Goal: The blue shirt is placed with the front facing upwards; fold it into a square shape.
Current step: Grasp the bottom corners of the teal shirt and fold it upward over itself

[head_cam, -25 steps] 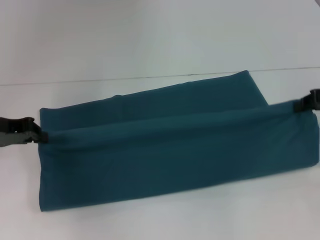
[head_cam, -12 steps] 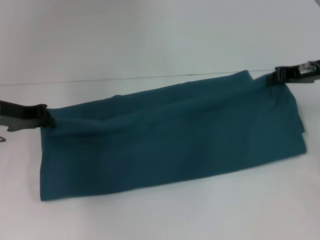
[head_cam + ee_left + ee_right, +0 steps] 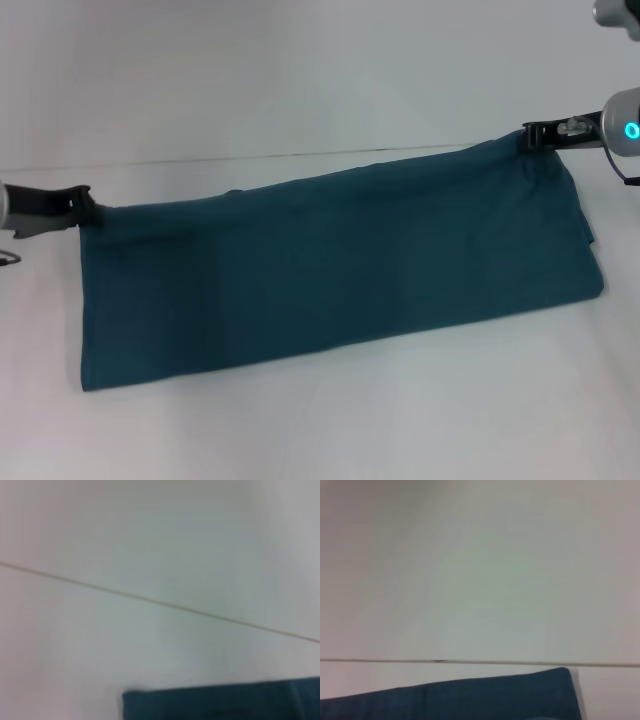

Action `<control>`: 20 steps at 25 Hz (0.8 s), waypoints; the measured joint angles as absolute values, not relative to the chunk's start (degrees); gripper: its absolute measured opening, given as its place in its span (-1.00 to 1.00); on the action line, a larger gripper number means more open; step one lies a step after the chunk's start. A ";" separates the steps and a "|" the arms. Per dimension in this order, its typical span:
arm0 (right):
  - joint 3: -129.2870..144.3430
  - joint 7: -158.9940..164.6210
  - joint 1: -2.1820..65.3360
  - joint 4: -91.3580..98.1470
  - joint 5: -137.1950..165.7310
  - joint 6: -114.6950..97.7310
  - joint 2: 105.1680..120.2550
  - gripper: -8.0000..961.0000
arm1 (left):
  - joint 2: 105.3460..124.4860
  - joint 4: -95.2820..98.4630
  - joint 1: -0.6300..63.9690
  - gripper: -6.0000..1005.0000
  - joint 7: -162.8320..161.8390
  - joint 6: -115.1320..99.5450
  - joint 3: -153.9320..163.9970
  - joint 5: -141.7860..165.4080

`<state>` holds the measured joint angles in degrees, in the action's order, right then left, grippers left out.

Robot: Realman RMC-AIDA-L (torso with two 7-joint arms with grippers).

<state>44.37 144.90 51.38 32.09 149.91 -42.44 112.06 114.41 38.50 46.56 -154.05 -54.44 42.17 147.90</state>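
The blue shirt (image 3: pixel 330 270) lies on the white table as a long folded band running from near left to far right, its print hidden. My left gripper (image 3: pixel 88 207) is at the band's far left corner, shut on the cloth. At the far right corner my right gripper (image 3: pixel 530 137) is also shut on the shirt's edge. A strip of the blue shirt (image 3: pixel 220 700) shows in the left wrist view, and another strip of the blue shirt (image 3: pixel 470 697) in the right wrist view; neither wrist view shows fingers.
The white table (image 3: pixel 300 420) spreads around the shirt. A thin seam line (image 3: pixel 250 157) crosses the surface behind the shirt, also seen as the seam (image 3: pixel 160 602) and the seam (image 3: pixel 470 661) in the wrist views.
Both grippers have carried the shirt's lifted edge away from me and still hold it up above its far edge. The raised edge is still off the table.
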 joint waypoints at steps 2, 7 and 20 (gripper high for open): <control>44.38 144.91 51.97 30.94 151.12 -40.42 112.36 -0.65 | 114.41 37.18 47.35 -0.90 -153.81 -52.59 42.18 148.04; 44.85 144.93 53.48 28.34 153.46 -35.72 113.10 -0.64 | 114.50 34.56 48.87 -0.90 -153.68 -48.94 42.19 148.40; 45.11 144.83 55.35 27.25 155.13 -31.21 113.56 -0.60 | 114.69 33.68 49.18 -0.90 -154.21 -46.62 41.84 148.45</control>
<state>45.12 144.83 55.35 27.25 155.13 -31.21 113.56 114.69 33.68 49.18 -154.21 -46.62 41.85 148.45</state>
